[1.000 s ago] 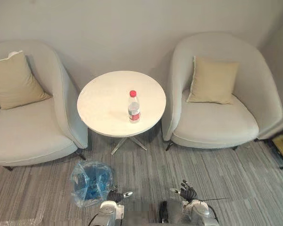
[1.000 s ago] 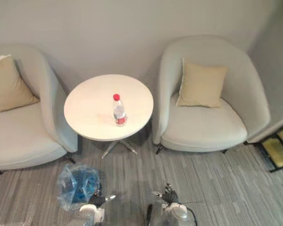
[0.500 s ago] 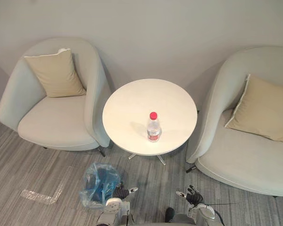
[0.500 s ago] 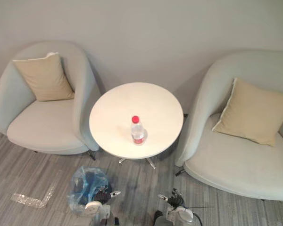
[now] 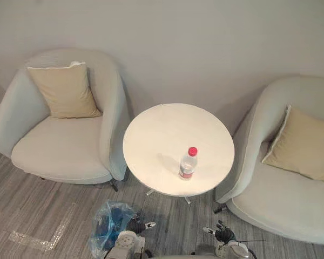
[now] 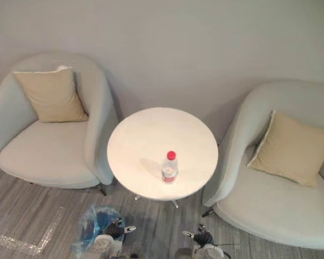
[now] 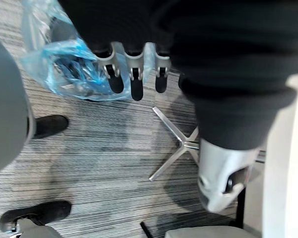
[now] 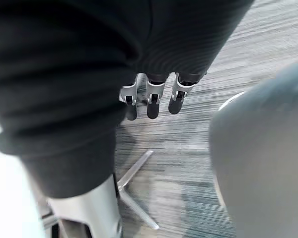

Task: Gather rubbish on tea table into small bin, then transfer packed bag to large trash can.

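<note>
1. The left hand [image 5: 134,225] hangs low over the floor, just beside the bin [image 5: 109,229]. In the left wrist view its fingers [image 7: 135,82] are straight and loose, and they hold nothing. I cannot tell if they touch the bin's bag.
2. The right hand [image 5: 222,233] hangs low as well, on the other side and well apart from the bin. Its fingers [image 8: 152,101] are also relaxed and empty.
3. The bottle [image 5: 188,163] stands upright on the worktop [image 5: 162,135], near the front edge and a little to the right of the middle. It is clear, with a red cap and a red label.
4. The worktop is round and white, on a metal cross foot [image 7: 178,145]. The bottle is the one thing on it.
5. The bin is on the grey floor in front of the worktop, to its left. It is blue and sits inside a clear crumpled bag.
6. The left armchair [image 5: 65,151] and the right armchair [image 5: 270,199] stand on each side of the worktop, against the wall. Each one has a beige cushion: the left cushion [image 5: 65,90] and the right cushion [image 5: 302,143].
</note>
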You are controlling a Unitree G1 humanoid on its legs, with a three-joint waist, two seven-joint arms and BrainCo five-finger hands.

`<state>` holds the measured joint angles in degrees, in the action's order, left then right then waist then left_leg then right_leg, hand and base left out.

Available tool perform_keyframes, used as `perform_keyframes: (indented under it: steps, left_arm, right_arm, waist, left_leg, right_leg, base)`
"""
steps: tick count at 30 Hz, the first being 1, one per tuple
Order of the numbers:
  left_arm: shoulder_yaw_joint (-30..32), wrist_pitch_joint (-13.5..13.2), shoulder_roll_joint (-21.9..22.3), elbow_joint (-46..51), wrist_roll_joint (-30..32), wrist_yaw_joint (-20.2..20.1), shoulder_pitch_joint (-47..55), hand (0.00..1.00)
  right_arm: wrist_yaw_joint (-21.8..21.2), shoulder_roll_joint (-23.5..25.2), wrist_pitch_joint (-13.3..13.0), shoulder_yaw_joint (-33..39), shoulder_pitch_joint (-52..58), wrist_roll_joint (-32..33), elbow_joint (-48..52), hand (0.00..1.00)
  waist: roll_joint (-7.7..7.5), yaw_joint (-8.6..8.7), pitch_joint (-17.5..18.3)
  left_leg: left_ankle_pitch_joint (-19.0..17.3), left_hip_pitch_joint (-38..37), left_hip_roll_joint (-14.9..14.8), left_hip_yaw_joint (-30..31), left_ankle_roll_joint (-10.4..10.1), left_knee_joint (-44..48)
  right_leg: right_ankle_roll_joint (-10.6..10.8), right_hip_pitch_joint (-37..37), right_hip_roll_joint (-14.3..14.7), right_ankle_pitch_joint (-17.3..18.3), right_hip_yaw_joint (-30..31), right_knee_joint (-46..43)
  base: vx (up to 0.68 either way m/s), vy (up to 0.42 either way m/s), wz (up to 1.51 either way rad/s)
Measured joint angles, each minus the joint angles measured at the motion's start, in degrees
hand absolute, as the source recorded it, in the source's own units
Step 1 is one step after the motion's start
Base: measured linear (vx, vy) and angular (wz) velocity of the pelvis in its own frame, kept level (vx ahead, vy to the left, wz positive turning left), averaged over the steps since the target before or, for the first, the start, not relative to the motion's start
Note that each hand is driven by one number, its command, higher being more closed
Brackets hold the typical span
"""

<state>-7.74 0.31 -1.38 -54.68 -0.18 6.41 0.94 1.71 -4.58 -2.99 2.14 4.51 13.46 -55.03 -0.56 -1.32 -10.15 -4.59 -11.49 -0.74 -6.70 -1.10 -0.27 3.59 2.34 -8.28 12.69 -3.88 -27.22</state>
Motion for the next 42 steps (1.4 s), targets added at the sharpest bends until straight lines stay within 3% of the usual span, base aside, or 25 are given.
perform_keyframes:
  steps: [1,2,3,7,8,14,23,27,35,42]
  left_arm:
    - [0.1,0.0,-0.4,0.0,0.0,0.1,-0.1,0.00]
    - [0.2,0.0,-0.6,0.1,0.0,0.1,-0.3,0.00]
    - [0.7,-0.2,-0.9,0.0,0.0,0.1,-0.4,0.00]
    - [3.0,-0.6,1.0,-0.9,0.0,0.4,0.0,0.00]
    - [3.7,-0.6,1.2,-0.9,0.0,0.5,0.0,0.00]
    - [4.0,-0.8,0.9,-1.1,0.1,1.0,-0.3,0.00]
    - [3.3,-1.0,-0.7,-1.0,1.3,2.3,0.1,0.00]
    - [3.4,-1.2,-1.5,-0.5,2.1,2.3,0.7,0.00]
    - [3.3,-2.2,-2.4,0.7,3.3,2.2,2.0,0.00]
    - [3.2,-2.3,-2.4,0.7,3.6,2.3,2.2,0.00]
  right_arm:
    - [0.1,0.1,0.0,0.0,0.0,0.0,0.0,0.00]
    - [0.3,0.4,0.0,0.0,0.0,0.0,0.0,0.00]
    - [0.4,1.2,0.0,0.0,0.1,0.0,-0.3,0.00]
    - [0.8,-0.5,0.1,0.9,0.0,-0.1,-2.1,0.00]
    - [0.9,-0.6,0.1,0.9,0.0,-0.1,-2.2,0.00]
    - [1.9,0.0,0.0,-3.0,0.8,-2.4,1.0,0.00]
    - [4.8,0.0,-1.8,-5.1,10.1,-9.2,27.3,0.00]
    - [5.4,-0.1,-3.0,-4.8,11.4,-13.0,33.9,0.00]
    - [6.3,-0.4,-3.9,-4.5,12.5,-20.4,42.9,0.00]
    - [9.5,-0.4,-5.0,-4.0,11.2,-24.8,43.4,0.00]
  waist:
    - [-0.42,-0.07,-0.2]
    - [-1.38,-0.11,-0.1]
    - [-2.67,-0.26,-0.2]
    - [0.55,-0.58,0.9]
    - [0.68,-0.59,1.0]
    - [-0.68,-0.77,1.0]
    - [-1.09,-0.50,1.3]
    - [-1.21,-0.44,1.4]
    - [-0.81,-0.02,1.6]
    - [-0.40,0.04,1.9]
  left_leg:
    - [-0.2,0.4,0.2,1.1,-0.1,0.5]
    - [-0.7,0.5,1.0,1.6,-0.7,0.8]
    - [-1.3,0.7,2.0,2.4,-0.9,1.4]
    - [-2.2,0.5,-0.8,1.9,-2.2,1.4]
    - [-2.4,0.4,-1.1,1.9,-2.4,1.5]
    - [-2.6,0.5,-2.3,2.9,-2.7,1.5]
    - [-2.9,2.2,-0.8,4.1,-2.1,2.8]
    - [-2.9,2.7,-0.7,4.2,-2.1,3.1]
    - [-2.9,3.6,-0.6,4.9,-2.1,3.4]
    - [-2.9,3.8,-0.5,6.0,-2.1,3.3]
  right_leg:
    - [-0.3,0.7,0.4,-0.5,2.1,3.5]
    - [-0.4,1.0,0.7,-3.2,3.6,7.3]
    - [1.1,0.9,0.2,-4.5,4.8,9.7]
    - [0.5,-2.7,2.9,-6.6,4.1,16.9]
    - [0.3,-3.4,3.4,-7.2,4.1,18.1]
    - [-0.1,-6.5,4.5,-9.4,2.3,23.6]
    - [1.0,-7.1,2.7,-10.5,1.7,25.7]
    - [1.0,-7.2,2.7,-11.1,1.7,26.5]
    - [1.0,-7.0,2.7,-11.6,1.1,27.2]
    - [0.9,-8.1,2.8,-11.8,-0.3,28.8]
  base:
    - [0.04,-0.080,0.45]
    - [0.03,-0.080,0.40]
    - [0.05,-0.102,0.17]
    - [0.08,-0.077,-0.09]
    - [0.12,-0.041,-0.10]
    - [0.05,-0.038,0.11]
    - [0.00,0.020,0.06]
    - [-0.04,-0.009,0.00]
    - [-0.02,-0.013,0.03]
    - [0.00,-0.021,0.10]
